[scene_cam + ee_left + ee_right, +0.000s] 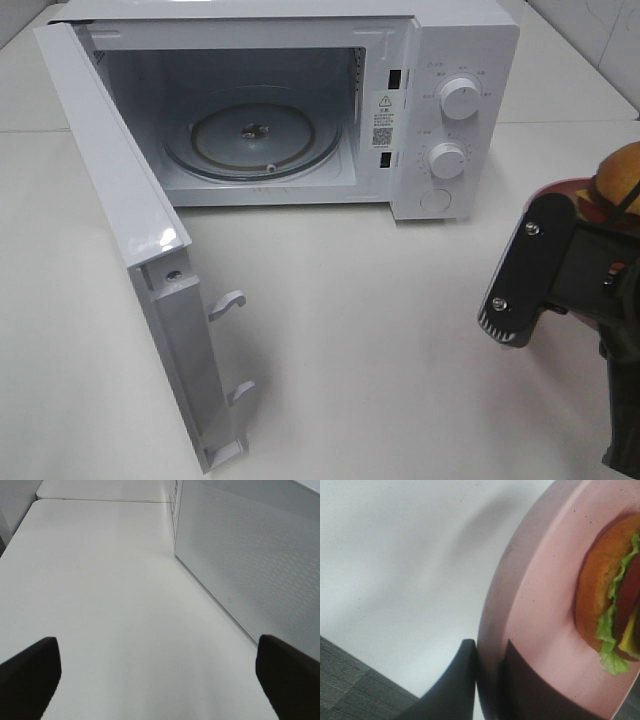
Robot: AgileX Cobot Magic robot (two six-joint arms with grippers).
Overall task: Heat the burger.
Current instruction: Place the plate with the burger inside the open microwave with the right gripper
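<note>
The burger [600, 590], with a golden-brown bun, green lettuce and red tomato, lies on a pink round plate [545, 605]. My right gripper [490, 672] is shut on the plate's rim, one finger on each side. In the exterior high view the burger [622, 178] and plate [560, 196] show only partly at the right edge, held above the table to the right of the microwave [470, 40]. The microwave's door [110, 190] is swung wide to the left. My left gripper [160, 680] is open over bare table beside the door's outer face; its arm is out of the high view.
Inside the microwave's cavity a glass turntable [250, 135] lies bare. Two white knobs [458, 98] sit on the panel at its right. The white table [380, 320] spreads in front. Two latch hooks [228, 302] stick out of the door's edge.
</note>
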